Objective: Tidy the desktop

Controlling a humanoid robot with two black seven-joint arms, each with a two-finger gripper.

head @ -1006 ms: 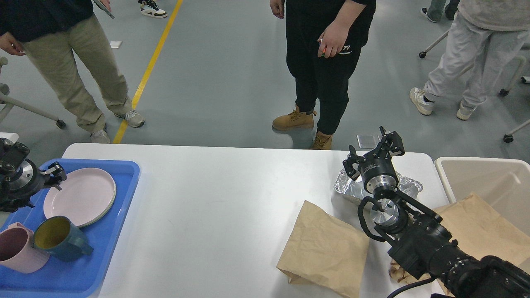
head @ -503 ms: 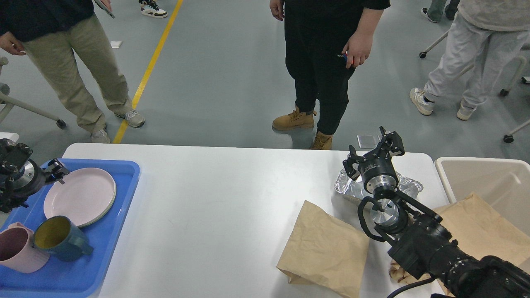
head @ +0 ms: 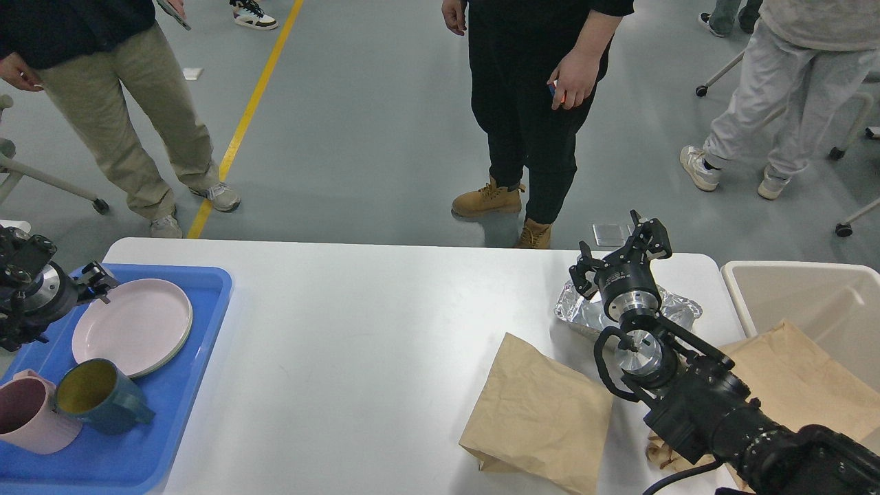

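The white desktop (head: 357, 323) fills the lower view. My right gripper (head: 621, 250) is open and empty, and hovers over a crumpled foil tray (head: 584, 313) at the back right. A flat brown paper bag (head: 540, 412) lies in front of that tray, to the left of my right arm. My left gripper (head: 96, 278) is at the far left, over the blue tray's back edge beside the pink plate (head: 132, 325). It is small and dark, and I cannot tell its fingers apart.
The blue tray (head: 199, 357) also holds a teal mug (head: 100, 397) and a pink mug (head: 31, 411). A beige bin (head: 804, 295) stands at the right edge with another paper bag (head: 804, 385) draped over its rim. Five people stand beyond the table.
My left gripper has drifted slightly back and to the right along the plate's far edge. My right arm has not moved. The person in black has shifted a hand.
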